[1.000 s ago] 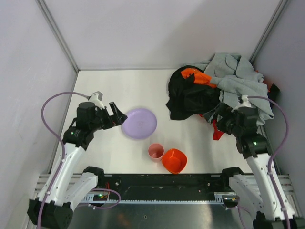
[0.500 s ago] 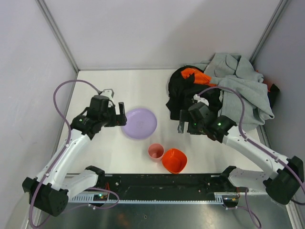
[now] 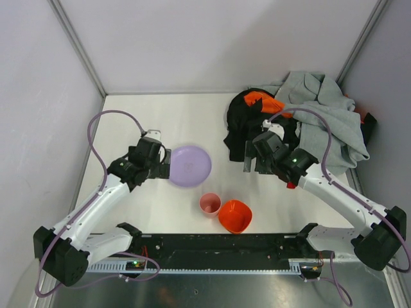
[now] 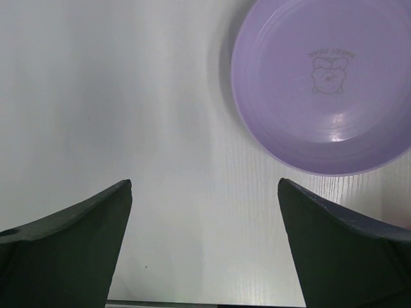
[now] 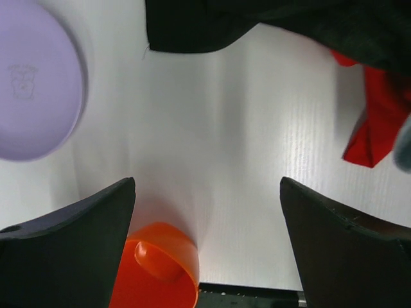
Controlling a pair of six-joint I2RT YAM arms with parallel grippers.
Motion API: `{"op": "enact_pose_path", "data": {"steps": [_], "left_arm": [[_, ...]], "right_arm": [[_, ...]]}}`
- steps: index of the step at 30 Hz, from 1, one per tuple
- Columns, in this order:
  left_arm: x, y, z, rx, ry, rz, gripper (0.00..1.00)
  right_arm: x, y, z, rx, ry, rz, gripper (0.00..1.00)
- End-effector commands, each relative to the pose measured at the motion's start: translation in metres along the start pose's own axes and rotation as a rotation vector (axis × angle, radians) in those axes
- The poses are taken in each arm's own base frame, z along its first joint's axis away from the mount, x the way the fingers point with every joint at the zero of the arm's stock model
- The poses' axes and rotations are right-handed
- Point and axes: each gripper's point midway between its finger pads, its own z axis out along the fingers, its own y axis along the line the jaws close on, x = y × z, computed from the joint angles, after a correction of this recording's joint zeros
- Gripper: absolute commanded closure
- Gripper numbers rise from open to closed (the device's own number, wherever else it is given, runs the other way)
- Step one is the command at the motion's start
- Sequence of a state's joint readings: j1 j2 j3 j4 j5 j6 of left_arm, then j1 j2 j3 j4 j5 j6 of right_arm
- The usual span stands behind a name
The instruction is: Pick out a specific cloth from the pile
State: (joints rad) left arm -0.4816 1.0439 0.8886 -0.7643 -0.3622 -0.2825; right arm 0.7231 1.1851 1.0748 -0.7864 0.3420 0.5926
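Two grippers, both with fingers spread wide and holding nothing. Left gripper (image 4: 202,192) hangs over the table (image 3: 154,115) by the plate (image 4: 321,83), left of centre. Right gripper (image 5: 207,186) hangs at the lower left edge of the pile (image 3: 314,115). Cloth (image 5: 376,122) pokes out beneath black fabric, upper right of the right wrist view, clear of the fingers. Bowl (image 3: 235,215) and cup (image 3: 209,203) sit lower centre

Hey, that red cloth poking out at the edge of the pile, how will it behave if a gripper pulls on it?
Probably floppy: the red cloth lies creased and folded. It will likely drag rather than slide free, since the pile covers part of it, so neighbouring garments may shift too.
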Motion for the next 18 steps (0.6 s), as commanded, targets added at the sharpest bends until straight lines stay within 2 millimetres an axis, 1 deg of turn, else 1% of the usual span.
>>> {"op": "enact_pose_path", "data": {"steps": [1,3,7,9,11,13,15,18], "left_arm": [[-0.017,0.004,-0.004,-0.016,-0.087,-0.003,0.0],[-0.016,0.002,-0.002,-0.009,-0.08,0.001,0.01],[-0.017,0.001,-0.003,-0.004,-0.082,0.0,0.0],[-0.016,0.001,-0.003,-0.003,-0.085,-0.001,0.0],[-0.017,0.001,-0.003,-0.002,-0.089,-0.001,0.0],[-0.017,0.001,-0.003,-0.002,-0.089,-0.001,0.0],[-0.018,0.001,-0.003,-0.002,-0.09,-0.001,0.0],[-0.018,0.001,-0.003,-0.002,-0.091,-0.002,0.0]], "right_arm": [[-0.034,-0.021,-0.013,0.057,-0.085,0.019,0.01],[-0.043,-0.034,-0.014,0.084,-0.093,0.038,0.01],[-0.058,-0.068,-0.02,0.137,-0.109,0.094,0.01],[-0.063,-0.086,-0.026,0.166,-0.121,0.125,0.01],[-0.067,-0.109,-0.034,0.206,-0.135,0.172,0.01],[-0.068,-0.127,-0.042,0.228,-0.143,0.213,0.01],[-0.068,-0.137,-0.047,0.233,-0.145,0.244,0.01],[-0.066,-0.148,-0.051,0.244,-0.137,0.275,0.01]]}}
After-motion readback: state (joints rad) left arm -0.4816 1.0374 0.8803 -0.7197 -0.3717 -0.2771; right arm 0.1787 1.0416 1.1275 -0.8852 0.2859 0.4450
